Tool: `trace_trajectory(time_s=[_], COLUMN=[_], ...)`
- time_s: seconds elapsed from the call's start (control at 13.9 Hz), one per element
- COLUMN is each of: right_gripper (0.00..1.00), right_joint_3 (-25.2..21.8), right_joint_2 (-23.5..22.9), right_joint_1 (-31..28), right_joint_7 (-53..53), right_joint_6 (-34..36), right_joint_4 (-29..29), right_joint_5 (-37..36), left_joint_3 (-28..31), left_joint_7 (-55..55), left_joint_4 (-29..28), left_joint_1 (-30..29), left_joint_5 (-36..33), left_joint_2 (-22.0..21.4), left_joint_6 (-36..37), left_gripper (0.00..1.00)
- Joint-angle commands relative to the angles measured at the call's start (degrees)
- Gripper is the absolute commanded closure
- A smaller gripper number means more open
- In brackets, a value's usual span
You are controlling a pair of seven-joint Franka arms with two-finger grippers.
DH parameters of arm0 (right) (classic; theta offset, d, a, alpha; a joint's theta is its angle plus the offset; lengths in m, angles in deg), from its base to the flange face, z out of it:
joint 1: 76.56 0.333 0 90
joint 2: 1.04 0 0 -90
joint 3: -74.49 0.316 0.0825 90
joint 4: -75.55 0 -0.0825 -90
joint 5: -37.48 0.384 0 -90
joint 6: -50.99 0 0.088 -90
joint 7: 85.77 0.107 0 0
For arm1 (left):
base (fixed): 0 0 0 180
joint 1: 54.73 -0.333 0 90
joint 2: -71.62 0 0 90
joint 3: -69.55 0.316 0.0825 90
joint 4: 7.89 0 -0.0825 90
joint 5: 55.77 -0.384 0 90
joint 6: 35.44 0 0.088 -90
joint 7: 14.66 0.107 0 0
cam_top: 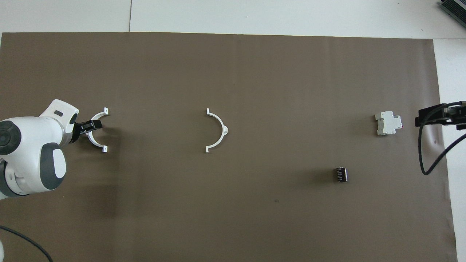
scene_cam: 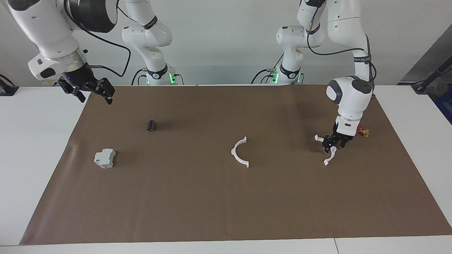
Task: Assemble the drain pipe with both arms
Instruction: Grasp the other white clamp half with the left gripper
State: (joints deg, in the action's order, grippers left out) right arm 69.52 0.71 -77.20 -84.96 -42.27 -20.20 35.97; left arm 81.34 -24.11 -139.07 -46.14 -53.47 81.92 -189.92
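Two white half-rings of the drain pipe lie apart on the brown mat. One half-ring lies at the mat's middle. The other half-ring lies toward the left arm's end. My left gripper is low at the middle of that half-ring's arc, and the half-ring rests on the mat. My right gripper is open and empty. It is raised over the mat's edge at the right arm's end.
A grey-white boxy block sits toward the right arm's end. A small dark cylinder lies nearer to the robots than the block. A red-and-yellow valve lies beside the left gripper. The brown mat covers the table.
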Motion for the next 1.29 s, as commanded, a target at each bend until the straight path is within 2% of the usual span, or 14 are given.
trace_trajectory(time_s=[0.0, 0.22, 0.29, 0.57, 0.79, 1.08, 1.22], right_gripper=[0.0, 0.0, 0.0, 0.0, 0.0, 0.0, 0.0], right_joint_3=[1.0, 1.3, 1.5, 1.7, 1.7, 1.7, 1.7], right_joint_2=[0.2, 0.2, 0.2, 0.1, -0.7, -0.7, -0.7], right_joint_1=[-1.0, -0.9, -0.8, 0.4, 1.9, 4.0, 4.7], right_joint_7=[-1.3, -1.2, -1.1, -1.0, -0.9, 2.5, 2.4], right_joint_6=[0.9, 1.1, 1.1, 2.1, 6.2, 6.2, 5.7], right_joint_4=[0.0, 0.1, 0.1, 2.0, 6.4, 5.6, 5.3], right_joint_5=[0.5, 0.5, 0.5, -0.3, -0.6, -0.2, -0.6], left_joint_3=[0.6, 0.6, 0.6, 0.5, 0.5, -0.3, -0.3], left_joint_7=[0.3, 1.5, 1.5, 1.4, 1.1, -0.2, -2.2], left_joint_4=[-0.1, 0.0, 0.0, 0.7, 1.4, 6.7, 6.4], left_joint_1=[0.5, 0.5, 0.5, 1.1, 3.5, 8.8, 12.6], left_joint_5=[0.3, 0.3, 0.3, 0.3, 0.3, 0.3, 0.3], left_joint_2=[-0.5, -0.5, -0.5, -0.6, -1.2, -2.0, -2.5], left_joint_6=[0.0, 0.0, 0.1, 1.2, 3.3, 15.4, 16.3], left_gripper=[0.5, 0.96, 1.0, 1.0, 1.0, 1.0, 1.0])
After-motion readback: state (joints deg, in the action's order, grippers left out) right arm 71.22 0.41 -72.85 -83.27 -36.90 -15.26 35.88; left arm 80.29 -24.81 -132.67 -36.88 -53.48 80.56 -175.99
